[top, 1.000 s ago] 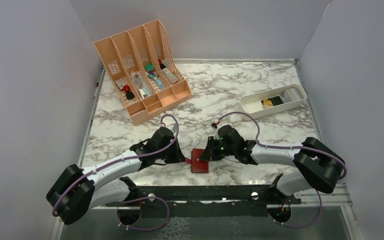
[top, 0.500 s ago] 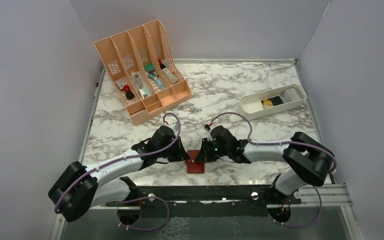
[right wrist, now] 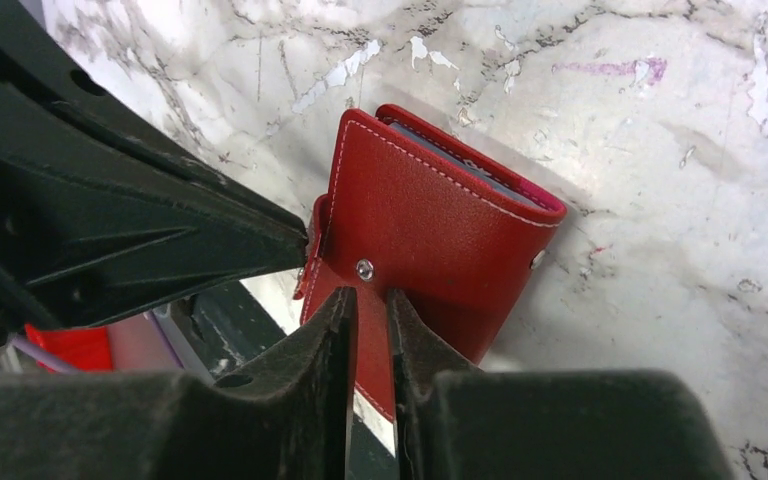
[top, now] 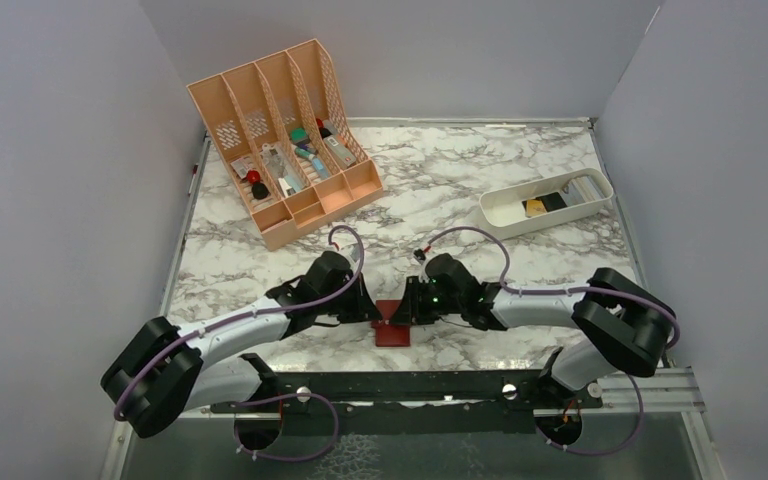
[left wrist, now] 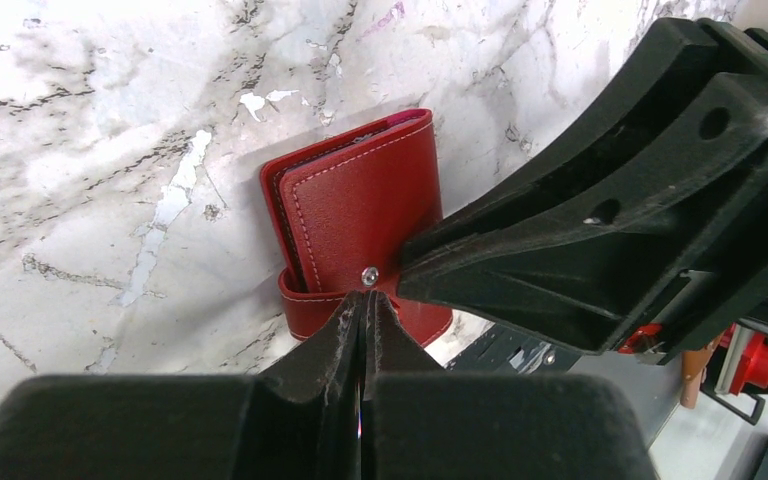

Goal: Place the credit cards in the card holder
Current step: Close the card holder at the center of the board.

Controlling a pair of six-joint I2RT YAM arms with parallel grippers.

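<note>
— Where's the wallet (top: pixel 395 327)?
— Folded shut on the table (top: pixel 460 180), at its near edge, between both grippers.
— Left gripper (left wrist: pixel 363 310)?
— Jaws pressed together, tips touching the strap (left wrist: pixel 305 300) by the snap (left wrist: pixel 369 274). Whether they pinch it, I can't tell.
— Right gripper (right wrist: pixel 370 300)?
— A thin gap only, tips at the strap beside the snap.

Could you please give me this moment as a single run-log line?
wallet: folded, on table | left pincer: shut, beside snap | right pincer: slightly open, at wallet edge

The card holder (top: pixel 392 333) has slid slightly leftward.
</note>
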